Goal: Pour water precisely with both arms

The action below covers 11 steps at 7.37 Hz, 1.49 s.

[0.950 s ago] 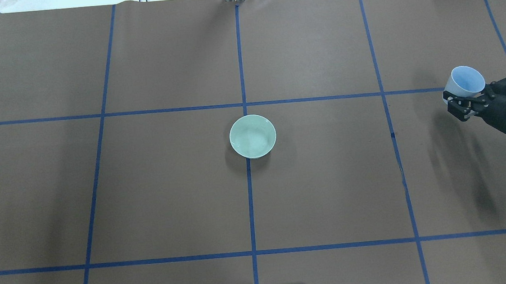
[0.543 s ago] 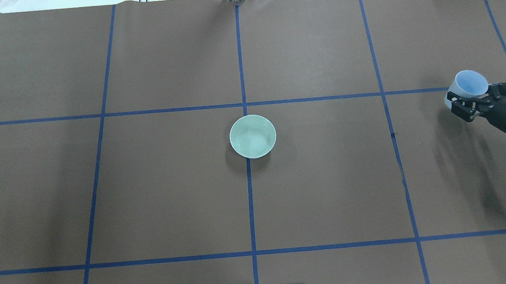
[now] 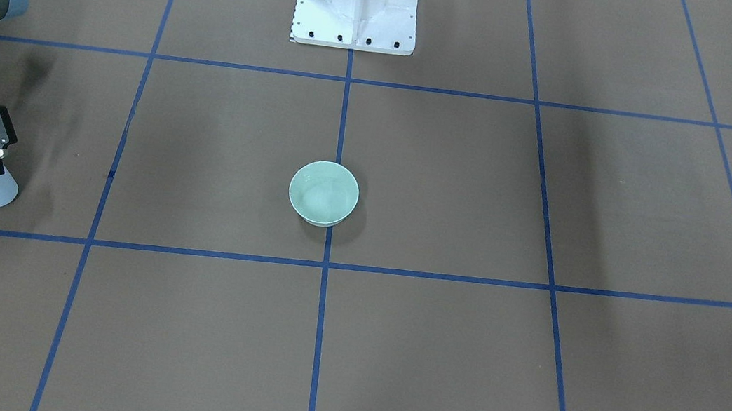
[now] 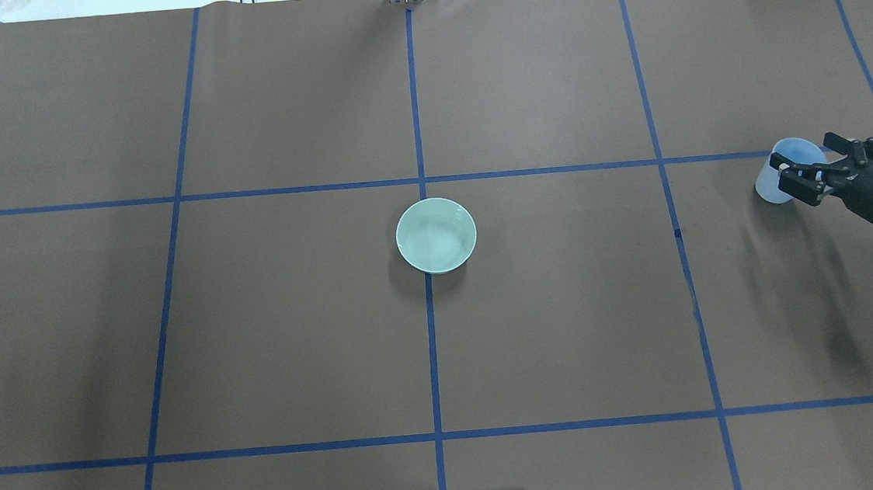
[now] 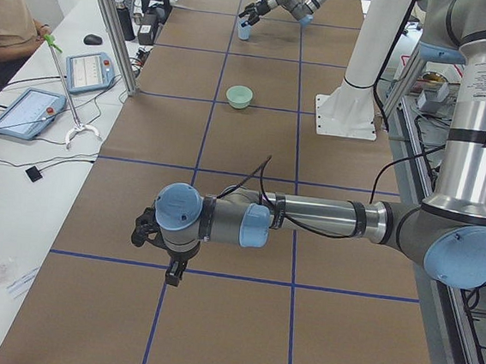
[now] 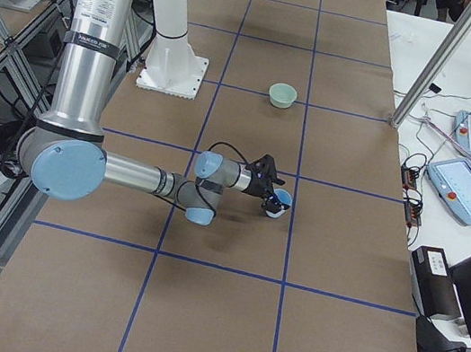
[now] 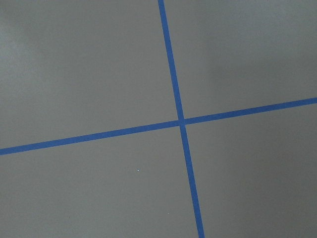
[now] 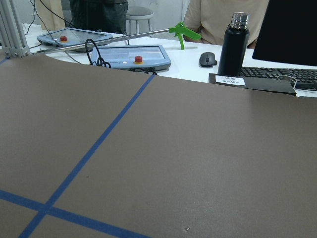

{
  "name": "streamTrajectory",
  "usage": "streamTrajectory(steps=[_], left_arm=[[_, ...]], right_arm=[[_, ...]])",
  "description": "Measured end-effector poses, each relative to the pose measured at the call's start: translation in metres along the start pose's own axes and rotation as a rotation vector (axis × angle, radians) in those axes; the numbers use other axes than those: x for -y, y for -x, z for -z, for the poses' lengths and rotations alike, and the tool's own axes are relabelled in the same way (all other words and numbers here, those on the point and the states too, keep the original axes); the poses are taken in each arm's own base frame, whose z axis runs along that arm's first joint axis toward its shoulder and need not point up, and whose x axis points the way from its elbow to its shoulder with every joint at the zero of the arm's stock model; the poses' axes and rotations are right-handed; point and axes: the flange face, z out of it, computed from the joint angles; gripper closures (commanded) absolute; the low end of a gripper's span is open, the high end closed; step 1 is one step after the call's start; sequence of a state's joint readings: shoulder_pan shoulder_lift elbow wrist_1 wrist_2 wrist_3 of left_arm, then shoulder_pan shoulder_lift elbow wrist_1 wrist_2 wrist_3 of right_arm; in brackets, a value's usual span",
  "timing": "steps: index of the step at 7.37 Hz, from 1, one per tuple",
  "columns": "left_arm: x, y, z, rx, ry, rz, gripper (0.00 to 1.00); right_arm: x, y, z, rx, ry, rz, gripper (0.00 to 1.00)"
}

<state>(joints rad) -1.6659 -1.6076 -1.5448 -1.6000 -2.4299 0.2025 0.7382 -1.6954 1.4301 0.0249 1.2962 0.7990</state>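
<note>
Green bowl (image 4: 436, 235) upright at table centre, faint glints of water (image 4: 434, 239) inside; right gripper (image 4: 811, 168) fingers astride pale blue cup (image 4: 776, 181) at table's right edge, grip uncertain, contents unseen; left gripper (image 5: 160, 251) open and empty.

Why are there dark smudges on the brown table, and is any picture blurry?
Overhead view: the smudges are soft shadows on the table, one beside the bowl, longer ones below the right hand. Front view: faint shadow bands. Nothing is badly blurred; the cup looks slightly soft.
</note>
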Motion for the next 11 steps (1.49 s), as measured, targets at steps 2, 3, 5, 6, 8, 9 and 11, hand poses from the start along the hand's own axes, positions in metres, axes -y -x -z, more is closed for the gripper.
streamTrajectory(steps=[2,3,5,6,8,9,11], left_arm=[[0.0,0.0,0.0,0.0,0.0,-0.001,0.0],[0.0,-0.001,0.001,0.0,-0.003,-0.004,0.0],[0.003,-0.005,0.004,0.0,-0.032,-0.041,0.0],[0.008,-0.011,0.008,-0.005,-0.074,-0.09,0.0],[0.02,-0.03,0.016,-0.007,-0.166,-0.159,0.0],[0.03,-0.049,0.013,-0.014,-0.205,-0.193,0.0],[0.059,-0.105,0.0,-0.057,-0.236,-0.186,0.0]], right_arm=[[0.021,-0.02,0.002,-0.001,0.002,-0.018,0.0],[0.042,-0.038,0.001,0.001,0.032,-0.034,0.0],[0.104,-0.066,-0.013,0.008,0.131,-0.08,0.0],[0.14,-0.08,-0.021,0.01,0.2,-0.108,0.0],[0.187,-0.108,-0.028,-0.009,0.329,-0.123,0.0],[0.197,-0.122,-0.027,-0.024,0.391,-0.116,0.0],[0.2,-0.156,-0.021,-0.062,0.519,-0.096,0.0]])
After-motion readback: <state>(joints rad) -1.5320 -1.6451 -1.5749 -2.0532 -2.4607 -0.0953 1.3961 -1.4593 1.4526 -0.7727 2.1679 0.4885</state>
